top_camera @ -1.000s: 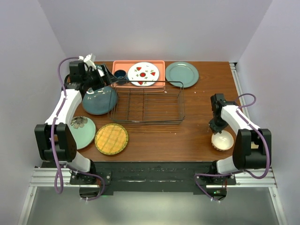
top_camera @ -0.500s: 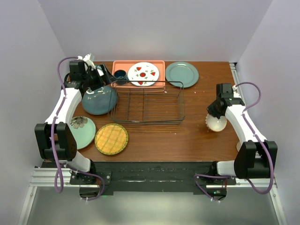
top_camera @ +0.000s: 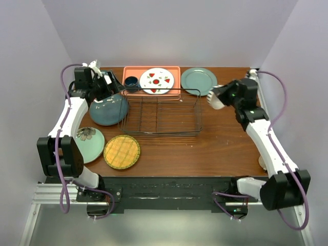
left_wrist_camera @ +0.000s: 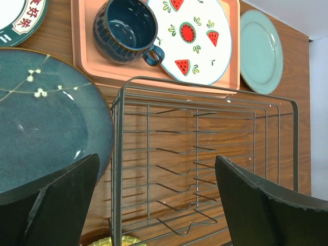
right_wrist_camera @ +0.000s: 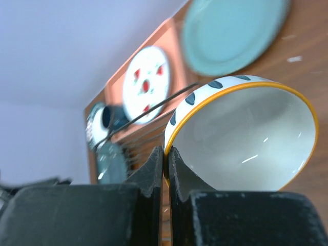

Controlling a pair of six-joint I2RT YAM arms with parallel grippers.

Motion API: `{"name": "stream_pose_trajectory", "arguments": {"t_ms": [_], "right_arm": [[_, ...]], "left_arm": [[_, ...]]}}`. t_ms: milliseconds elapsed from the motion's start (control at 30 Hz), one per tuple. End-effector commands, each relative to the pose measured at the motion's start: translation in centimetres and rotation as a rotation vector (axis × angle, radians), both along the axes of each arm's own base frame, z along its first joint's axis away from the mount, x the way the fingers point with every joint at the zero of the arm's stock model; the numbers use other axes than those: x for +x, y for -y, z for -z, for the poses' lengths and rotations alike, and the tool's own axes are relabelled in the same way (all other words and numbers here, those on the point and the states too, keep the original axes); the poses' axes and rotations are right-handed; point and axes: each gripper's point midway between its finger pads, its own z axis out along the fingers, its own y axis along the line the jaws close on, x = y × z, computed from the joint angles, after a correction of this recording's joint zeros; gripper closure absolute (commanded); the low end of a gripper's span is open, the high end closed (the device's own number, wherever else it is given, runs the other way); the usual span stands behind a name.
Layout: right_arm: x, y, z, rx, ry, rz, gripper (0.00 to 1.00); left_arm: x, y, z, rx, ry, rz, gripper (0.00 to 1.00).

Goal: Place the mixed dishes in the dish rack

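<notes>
Bowl (right_wrist_camera: 246, 148) is pinched by its rim in my right jaws, held up just right of the dish rack (top_camera: 160, 115); my left jaws gape wide, empty, over the dark teal plate (left_wrist_camera: 46, 123).

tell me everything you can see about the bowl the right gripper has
The bowl is small and round, glossy white inside like glazed ceramic. It has a thin orange-yellow rim and dark leaf-shaped marks around the outside, and it looks empty. The right gripper is shut on its rim. The bowl is held off the table, tipped on its side, just past the right end of the rack and near the grey-green plate. Nothing else touches it.
</notes>
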Motion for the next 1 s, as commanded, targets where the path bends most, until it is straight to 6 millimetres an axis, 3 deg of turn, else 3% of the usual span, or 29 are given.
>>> {"name": "stream_pose_trajectory", "arguments": {"t_ms": [0,100,233,533,800,900,967], "right_arm": [[2.4,-8.9,-6.8,0.076,0.241,-0.272,1.00],[2.4,-12.6,-8.0,0.101,0.285,-0.435,1.00],[2.7,-16.7,-6.3,0.087,0.233,-0.680,1.00],[0.4,-20.7,-0.7,0.186,0.114,-1.034,1.00],[0.0,-23.5,3.2,0.155,0.014,-1.050,1.00],[1.2,-23.1,4.0,0.088,-0.017,-0.899,1.00],[1.6,-22.7,3.2,0.059,-0.003,-0.816,1.00]], "left_arm": [[-0.7,0.6,-1.2,-0.038,0.031,0.019,0.00],[-0.9,0.7,-0.8,-0.038,0.012,0.032,0.00],[-1.3,1.0,-0.2,-0.031,-0.007,0.064,0.01],[-1.6,0.1,1.5,0.020,-0.049,0.042,0.02],[-1.6,-0.3,1.7,0.047,-0.056,0.032,0.03],[-1.6,0.4,0.5,0.061,-0.013,0.067,0.04],[-1.6,1.3,-0.6,0.066,0.036,0.117,0.04]]}}
